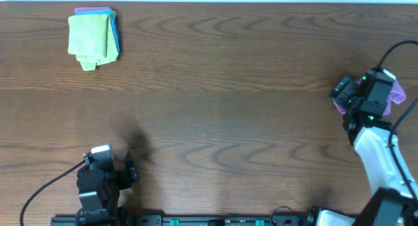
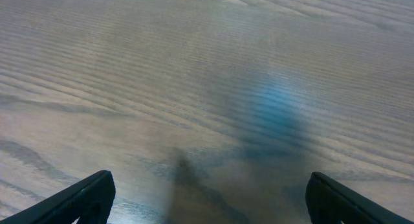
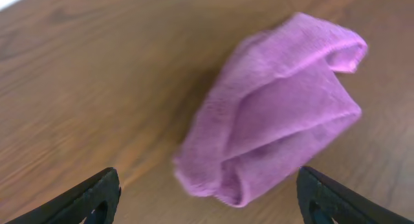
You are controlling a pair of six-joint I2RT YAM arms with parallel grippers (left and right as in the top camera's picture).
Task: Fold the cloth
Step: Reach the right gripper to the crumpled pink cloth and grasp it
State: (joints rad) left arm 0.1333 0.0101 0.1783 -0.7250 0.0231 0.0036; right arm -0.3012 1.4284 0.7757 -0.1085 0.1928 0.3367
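Starting at the bottom edge of the overhead frame: the left gripper point(image 1: 132, 168) is parked at lower left, and in its wrist view the jaws are seen spread wide over bare table point(image 1: 228, 89) with nothing held. At the right edge of the overhead, mid-height, the right gripper point(image 3: 208, 199) is positioned over the cloth point(image 3: 278, 114). Its fingers are seen at the two lower corners of the wrist view, wide apart, with nothing clamped. The near hem of the cloth lies roughly between the fingertips; whether contact is made cannot be told. The cloth is bunched into a loose, rumpled lump on the wood, with a rolled lip at upper right and a soft crease down the middle. No flat panel or squared edge is visible. In the overhead only lilac slivers are seen around the wrist, the rest being hidden by the arm. Furthest away, at upper left of the overhead, a lime-green cloth point(image 1: 93, 40) is stacked on a blue cloth point(image 1: 115, 30), well apart from both arms. Progress is judged as near zero: no fold is made and no grip is taken. What is left, as judged: an edge to be picked up, the lump to be spread flat, then the fold to be laid and the edges matched.
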